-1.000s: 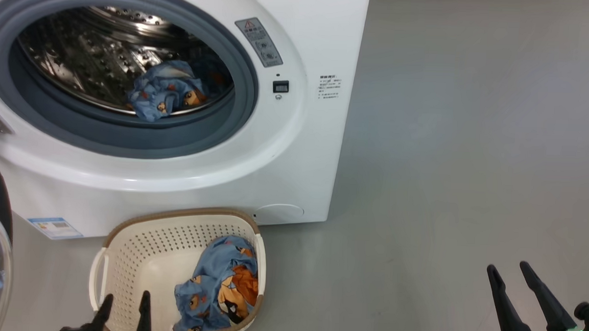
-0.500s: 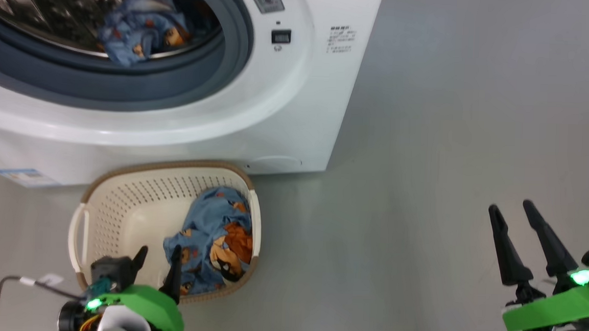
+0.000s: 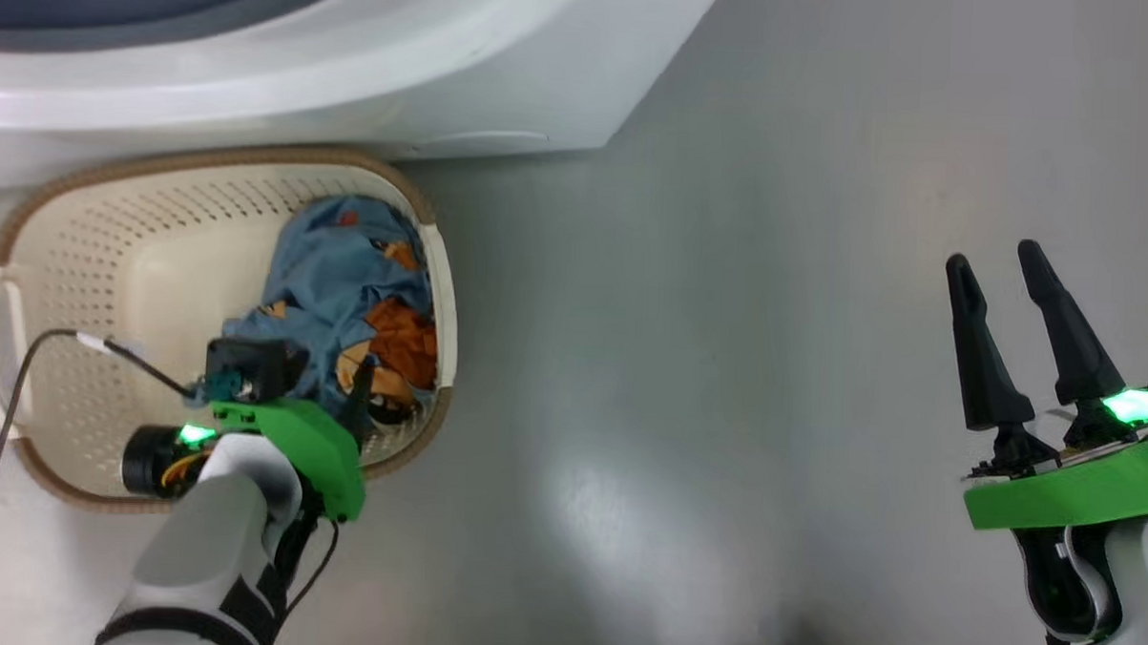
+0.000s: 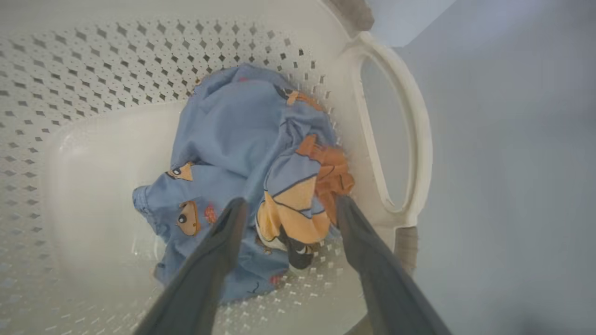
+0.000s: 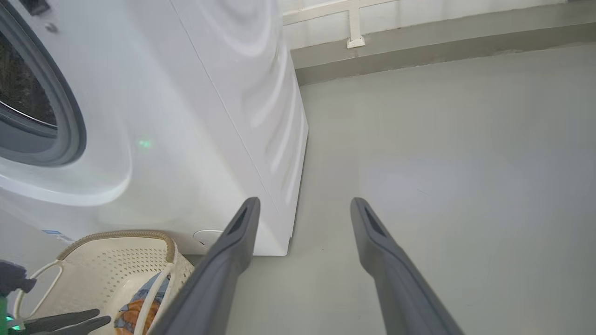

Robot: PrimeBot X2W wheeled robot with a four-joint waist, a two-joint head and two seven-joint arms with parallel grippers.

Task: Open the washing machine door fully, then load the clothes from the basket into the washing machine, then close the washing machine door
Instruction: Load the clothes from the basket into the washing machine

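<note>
since the left gripper (image 4: pixel 291 201) hangs with its two long dark fingers spread wide and holding nothing, poised over the crumpled bundle of light blue clothes printed with orange and brown cartoon figures (image 4: pixel 233 135), the step in hand looks to be the pick-up. it would go best by sinking straight down so the fingers straddle the thick orange and cream fold, clear of the plastic wall, before closing; a deep bite on that fold should lift the whole bundle rather than a thin edge. whether the tips already touch the cloth i cannot tell. the right gripper (image 3: pixel 992 259), equally wide and empty, hovers over bare grey floor well to the right. the clothes lie heaped against the right wall of the small cream plastic basket with perforated sides and a brown woven-look rim (image 4: pixel 93 70). just beyond it stands the big white washing machine (image 3: pixel 506 81).
</note>
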